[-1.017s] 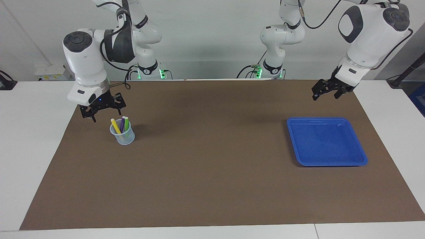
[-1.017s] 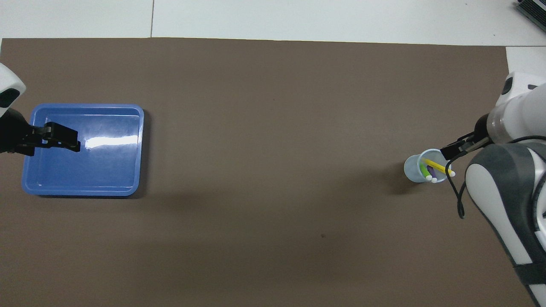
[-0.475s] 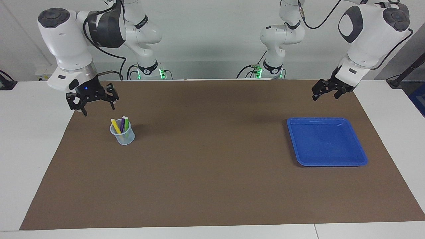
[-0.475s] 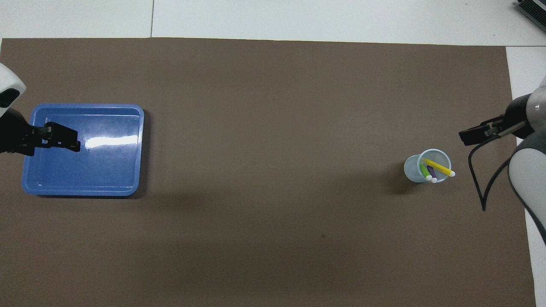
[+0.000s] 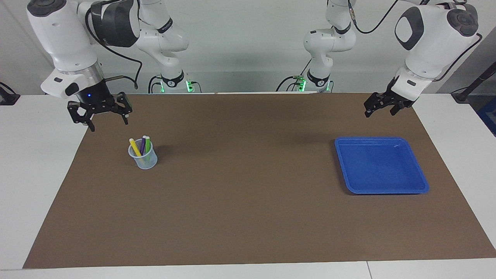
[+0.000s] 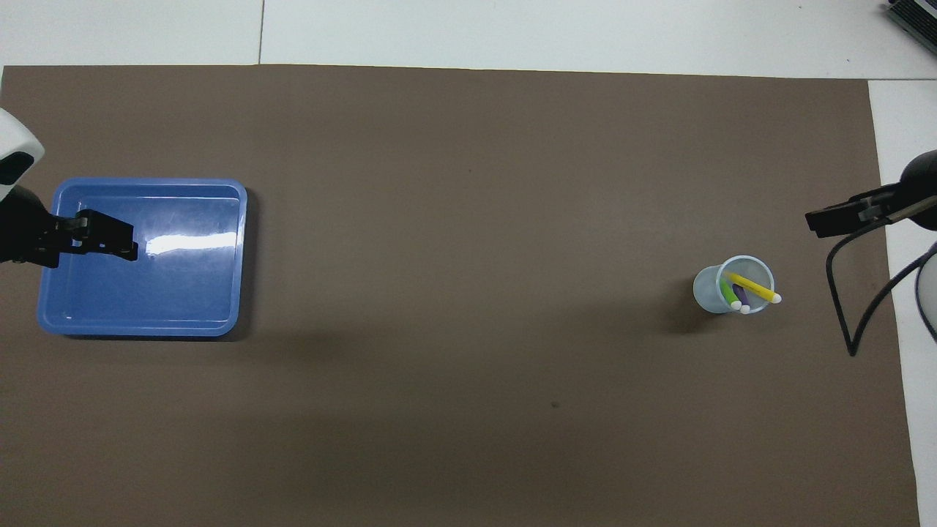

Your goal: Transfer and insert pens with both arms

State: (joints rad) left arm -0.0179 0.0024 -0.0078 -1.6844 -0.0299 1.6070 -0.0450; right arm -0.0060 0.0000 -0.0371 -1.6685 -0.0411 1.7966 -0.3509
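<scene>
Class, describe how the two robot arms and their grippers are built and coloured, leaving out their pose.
Both arms are white, rounded jointed segments with dark grey panels and round dark caps. The right arm has a silver wrist ring and a small blue light above its black right gripper. The left arm ends in a black left gripper. Black cables loop along both, and green lights glow at the bases.

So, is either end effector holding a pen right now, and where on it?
Neither. The right end effector and left end effector are empty; the yellow, purple and green pens all stand in the cup.
</scene>
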